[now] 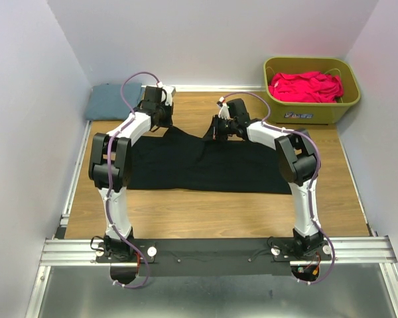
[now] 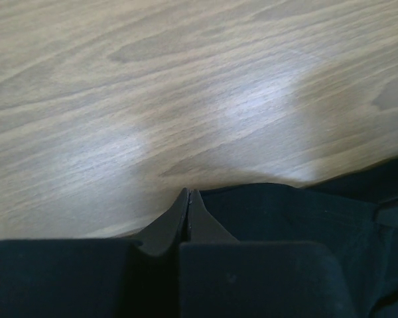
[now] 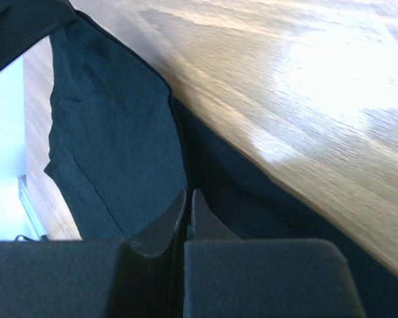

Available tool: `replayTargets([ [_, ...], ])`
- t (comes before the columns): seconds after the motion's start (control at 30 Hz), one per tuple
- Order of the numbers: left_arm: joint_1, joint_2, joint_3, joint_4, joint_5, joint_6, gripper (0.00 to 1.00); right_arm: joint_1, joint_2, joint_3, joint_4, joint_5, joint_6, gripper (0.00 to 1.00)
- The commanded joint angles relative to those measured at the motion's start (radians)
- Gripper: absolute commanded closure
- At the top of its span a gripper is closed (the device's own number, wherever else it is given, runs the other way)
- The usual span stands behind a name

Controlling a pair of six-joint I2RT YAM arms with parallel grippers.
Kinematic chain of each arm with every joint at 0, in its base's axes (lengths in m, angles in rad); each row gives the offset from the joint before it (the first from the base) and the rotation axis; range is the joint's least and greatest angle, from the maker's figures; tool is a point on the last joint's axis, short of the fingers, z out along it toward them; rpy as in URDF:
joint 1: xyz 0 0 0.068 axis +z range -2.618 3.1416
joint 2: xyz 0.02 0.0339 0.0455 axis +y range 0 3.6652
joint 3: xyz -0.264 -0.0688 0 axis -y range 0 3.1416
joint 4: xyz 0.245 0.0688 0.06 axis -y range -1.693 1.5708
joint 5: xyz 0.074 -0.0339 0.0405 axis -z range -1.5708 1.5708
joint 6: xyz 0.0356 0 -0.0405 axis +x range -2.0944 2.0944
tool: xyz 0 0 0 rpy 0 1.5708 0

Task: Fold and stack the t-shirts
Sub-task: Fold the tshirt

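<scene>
A black t-shirt [image 1: 205, 165] lies spread across the middle of the wooden table. My left gripper [image 1: 162, 119] is at its far left edge, jaws shut with the cloth edge [image 2: 285, 218] running into the fingertips. My right gripper [image 1: 216, 128] is at the shirt's far edge near the middle, jaws shut on a fold of the black cloth [image 3: 119, 132], which hangs raised off the table around the fingers. A folded blue-grey t-shirt [image 1: 111, 101] lies at the far left corner. Red t-shirts [image 1: 305, 86] are piled in a green bin.
The green bin [image 1: 312, 111] stands at the far right corner. White walls close in the table on the left, back and right. An aluminium rail [image 1: 219, 250] runs along the near edge under the arm bases. Bare wood [image 1: 205, 212] shows in front of the shirt.
</scene>
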Motion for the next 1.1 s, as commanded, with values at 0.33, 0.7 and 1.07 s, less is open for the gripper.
replayTargets([
  [0.33,0.035,-0.214,-0.255,0.135,-0.011,-0.068,1.0,0.09,-0.107,-0.052,-0.086,0.164,-0.237,0.93],
  [0.7,0.055,-0.305,-0.364,0.161,-0.008,-0.117,1.0,0.136,-0.179,-0.101,-0.127,0.208,-0.317,0.93],
  [1.07,0.07,-0.358,-0.451,0.169,-0.001,-0.136,1.0,0.173,-0.201,-0.132,-0.158,0.184,-0.343,0.94],
])
